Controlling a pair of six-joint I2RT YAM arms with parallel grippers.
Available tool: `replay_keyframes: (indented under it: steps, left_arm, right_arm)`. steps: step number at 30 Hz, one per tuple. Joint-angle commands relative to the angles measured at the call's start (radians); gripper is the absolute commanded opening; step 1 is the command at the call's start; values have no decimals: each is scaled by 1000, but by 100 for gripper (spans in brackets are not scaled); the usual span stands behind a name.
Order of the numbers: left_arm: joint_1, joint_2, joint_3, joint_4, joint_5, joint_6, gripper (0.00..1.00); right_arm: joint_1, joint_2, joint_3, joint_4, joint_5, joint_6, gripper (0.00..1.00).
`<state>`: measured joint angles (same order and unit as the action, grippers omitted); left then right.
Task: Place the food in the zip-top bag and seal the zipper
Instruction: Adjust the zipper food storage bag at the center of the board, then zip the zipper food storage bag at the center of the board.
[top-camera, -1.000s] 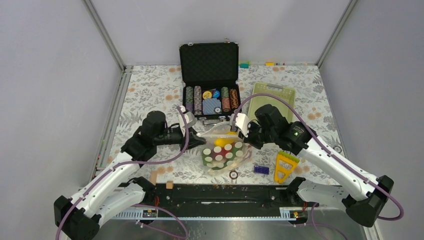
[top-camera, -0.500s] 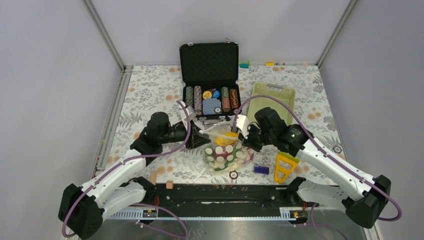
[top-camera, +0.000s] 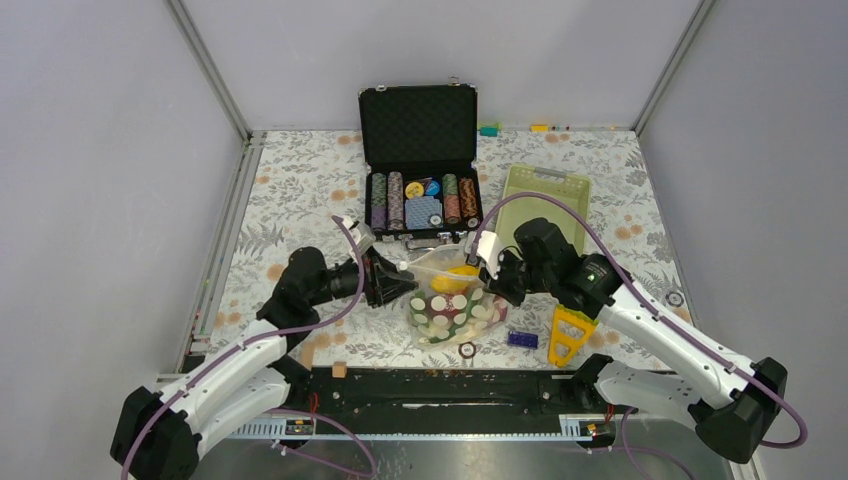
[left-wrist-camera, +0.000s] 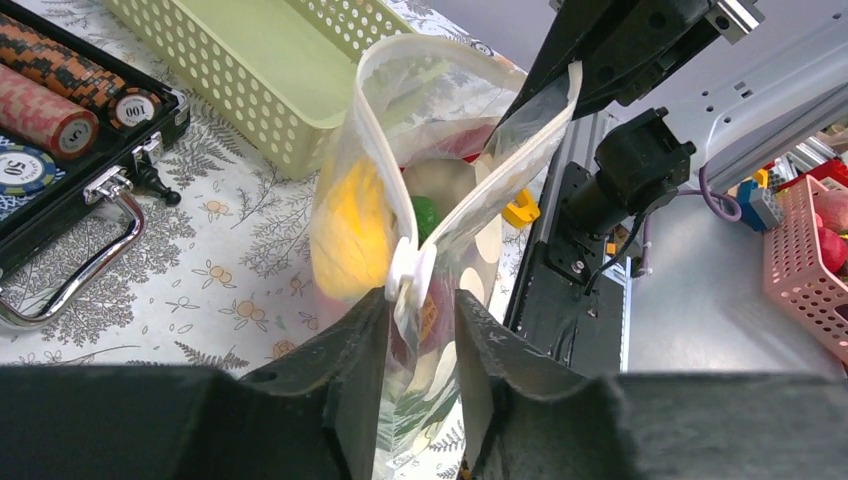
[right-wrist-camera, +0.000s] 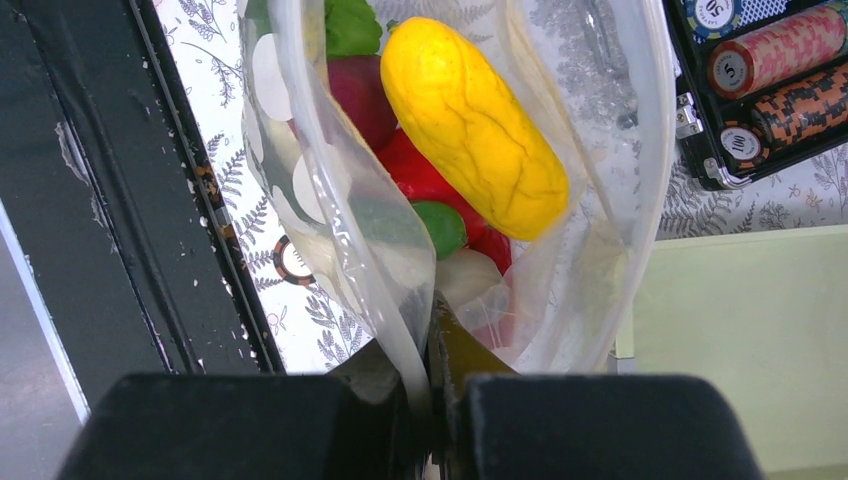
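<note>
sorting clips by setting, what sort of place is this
Likely a robot lab test cell: grey panel walls on an aluminium frame, two arms bolted to the table, props like a poker chip case.

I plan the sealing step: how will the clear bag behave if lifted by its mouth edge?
Probably floppy: the mouth of the zip-top bag bends in a loose loop. Likely bottom-heavy, since the food bulges inside it. It may slip, as the right gripper pinches only a thin edge.
</note>
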<state>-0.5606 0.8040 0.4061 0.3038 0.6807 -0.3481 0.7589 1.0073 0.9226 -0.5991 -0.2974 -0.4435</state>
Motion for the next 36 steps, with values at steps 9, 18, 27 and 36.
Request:
replay_keyframes:
  steps: [9,18,27,36]
  left_arm:
    - [7,27,-1,223,44,-81,0]
    - [6,-12,45,132,76,-11,0]
    - [4,-38,146,-35,79,97,0]
    - [4,-63,195,-161,59,158,0]
  right_arm:
    - [-6,-58,-15,45,-16,6,14]
    - [-6,-122,71,82,-175,-6,85]
    - [2,-52,199,314,-396,84,100]
    - [78,288,482,165,-352,110,86]
